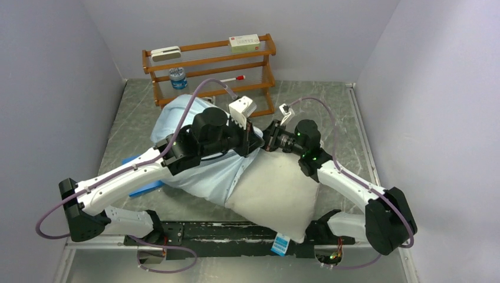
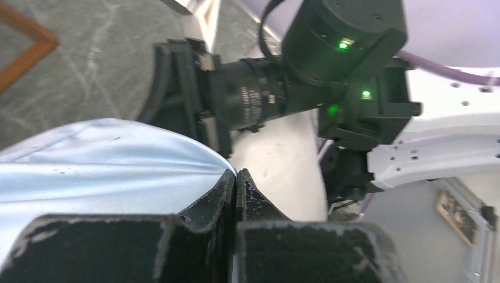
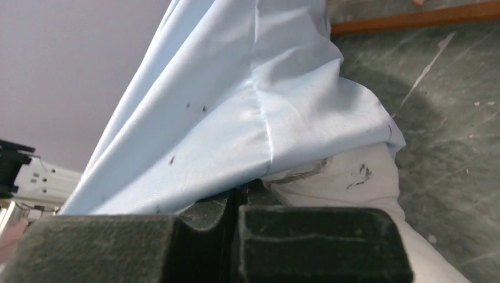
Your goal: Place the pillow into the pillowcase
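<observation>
The pillow [image 1: 276, 197] is lying on the worktop [image 1: 130, 118], its near end sticking out bare and its far end sitting inside the pillowcase [image 1: 203, 174]. At the opening, the left end effector [image 2: 236, 177] and right end effector [image 3: 236, 191] are each pinching the pillowcase hem, fingers pressed together. A wooden rack [image 1: 209, 62] is standing behind.

Left gripper [image 2: 236, 178]: 6 o'clock, black fingers pressed together, tips pinching a puckered edge of the pillowcase [image 2: 100, 162], sky-blue, filling 8 o'clock.
Pillow [image 2: 283, 171]: white strip, centre toward 5 o'clock.
Right arm [image 2: 330, 65]: black wrist, green lights, 12 to 2 o'clock.
Table [image 2: 106, 53]: grey marbled, 10 o'clock.
Wooden rack [image 2: 50, 40]: corner only, 10 o'clock edge.
</observation>
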{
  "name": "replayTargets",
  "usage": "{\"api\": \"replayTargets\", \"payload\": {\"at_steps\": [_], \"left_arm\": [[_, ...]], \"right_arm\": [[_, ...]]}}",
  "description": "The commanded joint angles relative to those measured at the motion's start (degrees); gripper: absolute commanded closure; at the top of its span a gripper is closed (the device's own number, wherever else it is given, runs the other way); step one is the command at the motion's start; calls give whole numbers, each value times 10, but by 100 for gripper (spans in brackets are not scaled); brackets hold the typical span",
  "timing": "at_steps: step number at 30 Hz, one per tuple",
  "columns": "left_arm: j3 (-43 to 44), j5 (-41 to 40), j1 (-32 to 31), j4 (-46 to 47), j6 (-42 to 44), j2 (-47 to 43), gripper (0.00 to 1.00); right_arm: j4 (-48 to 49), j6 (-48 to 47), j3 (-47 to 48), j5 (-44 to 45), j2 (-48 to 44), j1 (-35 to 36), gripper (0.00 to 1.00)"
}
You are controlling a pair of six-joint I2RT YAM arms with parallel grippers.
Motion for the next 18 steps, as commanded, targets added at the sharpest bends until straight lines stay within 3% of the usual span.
{"api": "replayTargets", "payload": {"at_steps": [1, 7, 18], "left_arm": [[-26, 144, -13, 181, -65, -11, 95], [-46, 197, -18, 227, -84, -8, 95], [-77, 238, -38, 272, -61, -12, 95]], "right_arm": [[127, 67, 23, 89, 27, 13, 100], [132, 64, 27, 163, 35, 57, 100], [165, 76, 5, 218, 49, 61, 100]]}}
